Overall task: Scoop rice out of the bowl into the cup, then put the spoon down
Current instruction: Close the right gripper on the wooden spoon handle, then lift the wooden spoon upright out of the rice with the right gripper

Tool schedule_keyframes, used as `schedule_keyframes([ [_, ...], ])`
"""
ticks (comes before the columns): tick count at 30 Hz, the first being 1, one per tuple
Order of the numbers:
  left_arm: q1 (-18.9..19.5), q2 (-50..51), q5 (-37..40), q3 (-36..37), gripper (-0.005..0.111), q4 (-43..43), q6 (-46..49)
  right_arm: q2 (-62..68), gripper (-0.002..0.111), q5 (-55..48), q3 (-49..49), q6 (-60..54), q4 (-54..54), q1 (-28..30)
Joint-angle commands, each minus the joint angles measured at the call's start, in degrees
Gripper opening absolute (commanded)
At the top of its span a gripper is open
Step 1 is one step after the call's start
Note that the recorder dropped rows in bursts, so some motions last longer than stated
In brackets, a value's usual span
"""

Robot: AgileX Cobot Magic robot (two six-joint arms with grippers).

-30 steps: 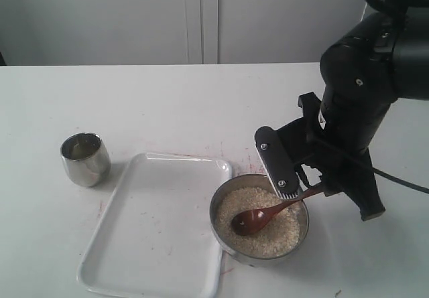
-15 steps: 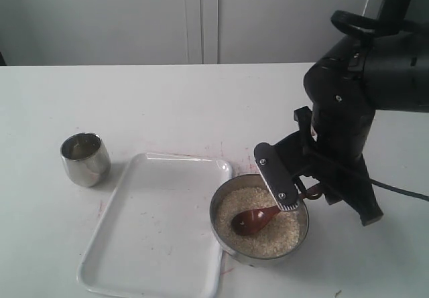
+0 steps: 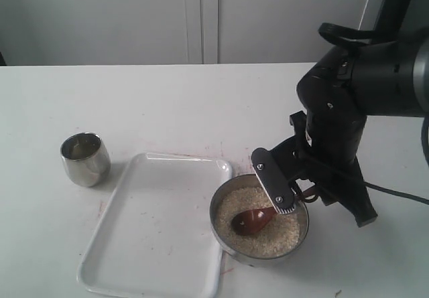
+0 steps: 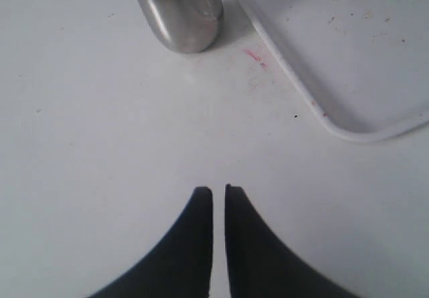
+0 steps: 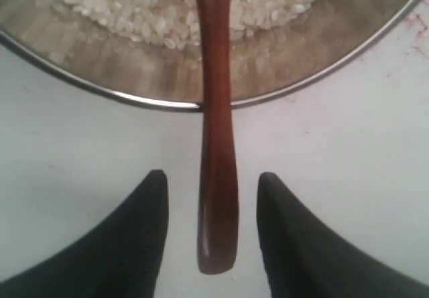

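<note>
Plain white table (image 3: 167,104), matte, filling most of the exterior view. Behind it, pale wall panels (image 3: 201,17) with thin vertical seams. Faint red smudges (image 4: 253,57) on the tabletop between cup and tray, more beside the bowl. White rectangular tray (image 3: 161,224) with rounded corners, lying flat near the middle, bare but for a few tiny specks.

Left of the tray and apart from it: the cup (image 3: 85,159), small, barrel-shaped, shiny steel, upright. Tight against the tray's right edge, contact impossible to judge: the bowl (image 3: 213,221), wide, shallow, round, stainless steel. Inside, the rice (image 3: 268,238), small off-white grains spread across most of the bottom, with a band of bare steel wall below the rim in the right wrist view. Resting in the rice: the spoon (image 3: 251,221), dark reddish-brown wood, oval bowl lying on the grains, slim handle laid across the rim and sticking out over the table toward the right arm.

Right gripper (image 5: 212,176) low over the table just beside the bowl, its 2 fingers spread to either side of the handle's end, a clear gap on each side, gripping nothing. Left gripper (image 4: 218,191) above bare table near the cup, fingers drawn together with only a thin slit between them, nothing held.
</note>
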State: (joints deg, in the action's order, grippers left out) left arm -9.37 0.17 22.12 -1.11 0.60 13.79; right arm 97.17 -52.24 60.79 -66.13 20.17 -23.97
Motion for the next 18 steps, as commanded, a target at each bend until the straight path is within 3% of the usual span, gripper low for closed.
schedule_keyframes([
  [1, 0.0, -0.17, 1.88, 0.53, 0.014, -0.09, -0.32, 0.65, 0.041, 0.13, -0.24, -0.71, 0.77, -0.04],
  [9, 0.0, -0.17, 1.88, 0.53, 0.014, -0.09, -0.32, 1.25, 0.04, 0.27, -0.24, -0.59, 1.1, -0.04],
  [18, 0.0, -0.17, 1.88, 0.53, 0.014, -0.09, -0.32, 1.25, 0.026, 0.27, -0.24, -0.5, 1.36, -0.04],
])
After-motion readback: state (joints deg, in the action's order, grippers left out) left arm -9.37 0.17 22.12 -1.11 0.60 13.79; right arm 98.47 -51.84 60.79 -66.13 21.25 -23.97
